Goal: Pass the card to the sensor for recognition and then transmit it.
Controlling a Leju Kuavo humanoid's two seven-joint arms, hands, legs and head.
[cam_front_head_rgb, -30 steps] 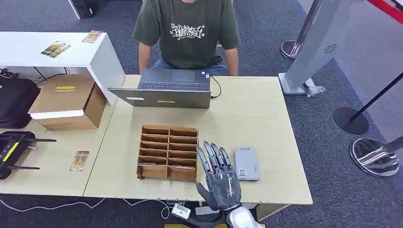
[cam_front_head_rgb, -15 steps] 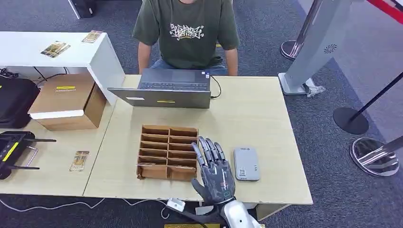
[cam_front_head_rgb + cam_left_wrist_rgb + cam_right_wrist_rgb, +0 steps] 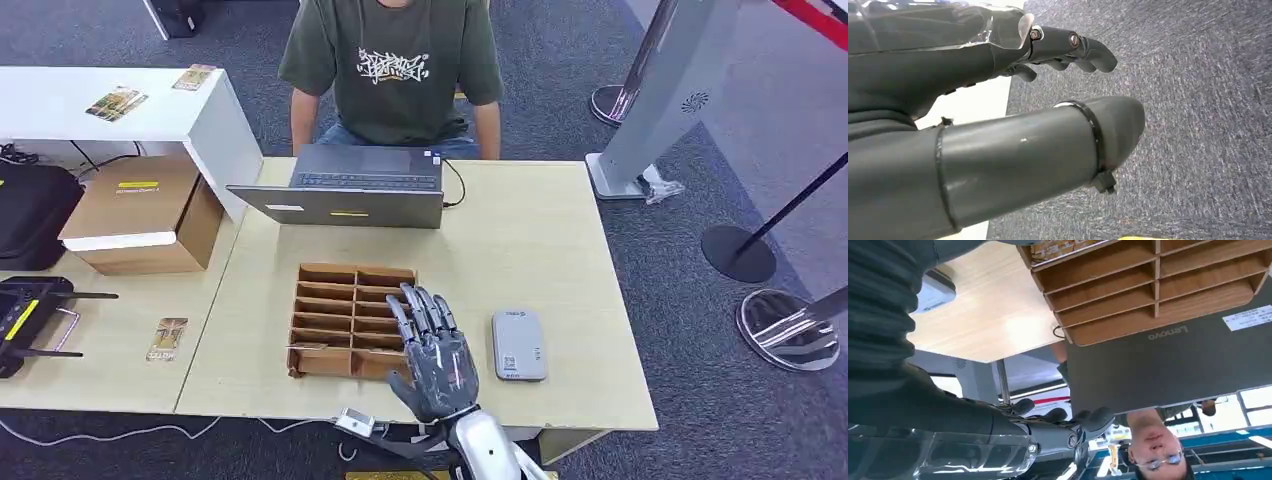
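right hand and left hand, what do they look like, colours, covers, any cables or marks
The right hand is dark grey with jointed metallic fingers, small red marks on its back, a rounded silver forearm behind it, and a small white block with a dark cable by the wrist. The left hand has a thick smooth grey thumb ringed by a thin black band, darker screw-jointed fingers, and a clear glossy cover over its back.

A light wooden table (image 3: 540,240) carries a grey laptop (image 3: 345,190) at its far edge, a brown cardboard divider tray (image 3: 345,318) near the middle, and a grey card sensor (image 3: 518,344) just right of the tray, toward the near edge.
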